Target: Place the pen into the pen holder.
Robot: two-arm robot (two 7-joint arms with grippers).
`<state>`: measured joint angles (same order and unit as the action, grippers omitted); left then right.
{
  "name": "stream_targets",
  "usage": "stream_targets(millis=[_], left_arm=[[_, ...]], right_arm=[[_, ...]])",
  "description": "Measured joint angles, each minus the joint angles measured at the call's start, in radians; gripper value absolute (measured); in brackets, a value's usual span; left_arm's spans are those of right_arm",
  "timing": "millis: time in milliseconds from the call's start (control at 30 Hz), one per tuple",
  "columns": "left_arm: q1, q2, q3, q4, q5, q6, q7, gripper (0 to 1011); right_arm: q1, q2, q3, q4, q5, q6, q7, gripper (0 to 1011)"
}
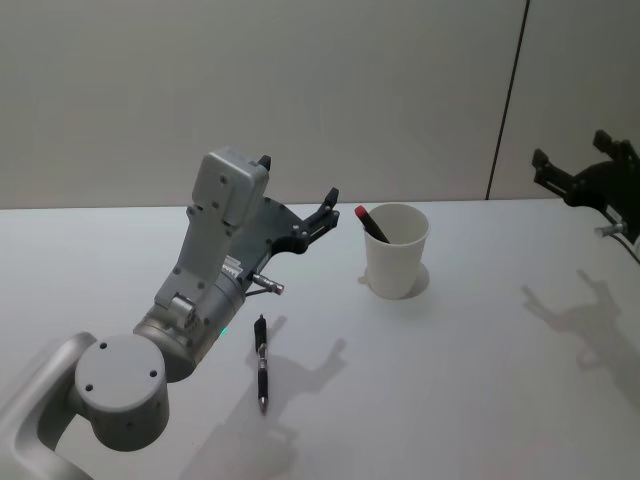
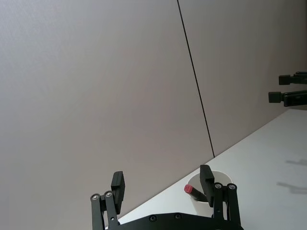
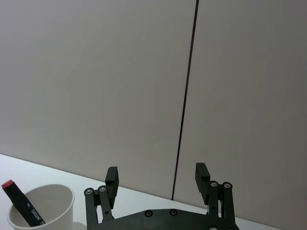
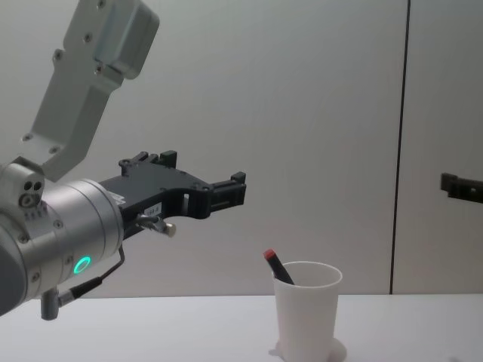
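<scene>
**Pen flat on the desk, both grippers empty**

We saw the black pen (image 1: 261,362) lying flat on the white desk (image 1: 480,380), left of centre and towards the front edge, apart from the pen holder (image 1: 396,262). That white cup stood upright nearer the back edge, with a red-capped marker (image 1: 371,224) leaning inside it. The left gripper (image 1: 298,180) hung in the air above the pen and beside the cup, fingers spread wide, gripping nothing. The right gripper (image 1: 572,150) was raised by the desk's back right corner, also spread wide and empty.
</scene>
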<state>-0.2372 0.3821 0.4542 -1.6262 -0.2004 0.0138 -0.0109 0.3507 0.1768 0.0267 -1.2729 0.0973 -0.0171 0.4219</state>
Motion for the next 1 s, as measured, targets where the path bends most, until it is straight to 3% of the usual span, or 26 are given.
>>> stream_targets(millis=[433,1000], left_arm=[[0.000,0.000,0.000,0.000,0.000,0.000,0.000,1003],[0.000,0.000,0.000,0.000,0.000,0.000,0.000,1003]], right_arm=[[-0.056,0.037,0.037,-0.053,-0.005,0.041,0.010,1001],[-0.094,0.058,0.057,-0.086,0.002,0.064,0.016,1002]])
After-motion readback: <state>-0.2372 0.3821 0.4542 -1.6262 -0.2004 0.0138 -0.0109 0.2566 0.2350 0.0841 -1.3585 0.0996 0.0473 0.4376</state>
